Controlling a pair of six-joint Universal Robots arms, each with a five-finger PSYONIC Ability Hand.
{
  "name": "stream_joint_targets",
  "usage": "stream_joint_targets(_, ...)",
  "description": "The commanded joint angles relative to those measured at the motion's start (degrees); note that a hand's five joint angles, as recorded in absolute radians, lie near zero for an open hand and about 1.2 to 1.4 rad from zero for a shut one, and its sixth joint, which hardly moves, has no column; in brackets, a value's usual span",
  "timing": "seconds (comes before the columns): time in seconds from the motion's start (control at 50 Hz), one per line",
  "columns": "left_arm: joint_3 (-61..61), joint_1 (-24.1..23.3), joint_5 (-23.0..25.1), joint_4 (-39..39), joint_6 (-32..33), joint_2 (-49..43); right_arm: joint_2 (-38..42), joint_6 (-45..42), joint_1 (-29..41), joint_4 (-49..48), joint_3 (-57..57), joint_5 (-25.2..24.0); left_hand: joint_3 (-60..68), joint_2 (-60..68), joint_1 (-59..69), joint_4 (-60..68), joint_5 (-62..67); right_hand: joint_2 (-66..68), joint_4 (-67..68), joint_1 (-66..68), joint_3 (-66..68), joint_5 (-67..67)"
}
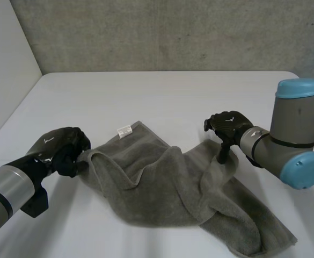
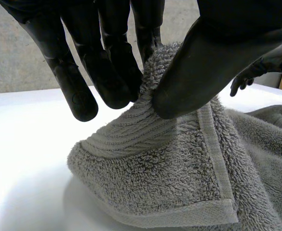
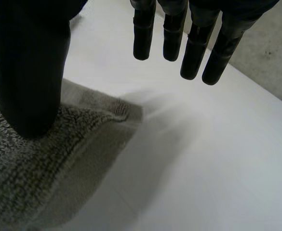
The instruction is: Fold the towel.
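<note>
Towel (image 1: 162, 185) rumpled on table (image 1: 173, 91). Left hand (image 1: 60, 149) pinches its left corner; right hand (image 1: 229, 124) spread, thumb resting by its right corner. We judge grasping step; next, right hand must pinch.

Count: 1 towel (image 1: 162, 188) (with 1 white tag (image 1: 124, 130) at its far edge). 1 table (image 1: 173, 91). 2 walls (image 1: 173, 32): far side, left side. 2 hands: left hand (image 1: 60, 148), right hand (image 1: 229, 124). 2 arms: left arm (image 1: 6, 191), right arm (image 1: 291, 123).
</note>
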Motion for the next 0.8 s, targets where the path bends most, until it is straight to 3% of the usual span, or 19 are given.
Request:
stream_joint_targets(0.02,-0.10,-0.02,0.06,0.36,0.00,-0.60,2.64,-1.56,0.80,1.61,-1.51,2.37,3.19,3.41,6.37,1.88,5.61,-1.58,-1.10,-1.55,-1.45,1.17)
stream_joint_targets(0.12,-0.01,-0.02,0.06,0.36,0.00,-0.95,3.43,-4.81,0.80,2.83,-1.42,2.63,3.19,3.41,6.37,1.88,5.61,0.42,0.91,0.45,0.56,3.17)
stream_joint_targets(0.2,-0.01,-0.02,0.06,0.36,0.00,-1.31,3.61,-6.66,0.80,5.03,-0.98,2.55,3.19,3.41,6.37,1.88,5.61,19.24,19.72,19.27,19.38,21.99)
stream_joint_targets(0.3,-0.10,-0.02,0.06,0.36,0.00,-1.31,3.26,-6.93,0.80,6.44,-0.45,2.46,3.19,3.41,6.37,1.88,5.61,25.99,26.48,26.02,26.13,28.74)
stream_joint_targets(0.48,-0.19,-0.02,0.06,0.36,0.00,-1.31,2.73,-7.10,0.71,9.26,0.07,2.02,3.19,3.41,6.37,1.88,5.61,27.02,27.50,27.05,27.15,29.77)
stream_joint_targets(0.52,-0.19,-0.02,0.06,0.36,0.00,-1.31,2.20,-7.10,0.54,9.34,0.95,1.76,3.19,3.41,6.37,1.88,5.61,36.72,37.21,36.75,36.86,39.47)
stream_joint_targets(0.58,-0.28,-0.10,0.06,0.36,0.00,-1.31,1.85,-7.19,0.27,9.34,1.66,1.58,3.19,3.41,6.37,1.88,5.61,40.30,40.79,40.34,40.44,43.05)
stream_joint_targets(0.66,-0.45,-0.10,0.06,0.36,0.00,-1.31,0.19,-8.50,-0.16,9.34,3.93,1.32,3.19,3.41,6.37,1.88,5.61,58.53,59.01,58.56,58.66,61.27)
stream_joint_targets(0.8,-0.54,-0.10,0.06,0.28,0.00,-1.31,-5.09,-12.38,-1.66,9.87,10.71,-0.44,3.19,3.41,6.37,1.88,5.61,58.58,59.07,58.61,58.72,61.33)
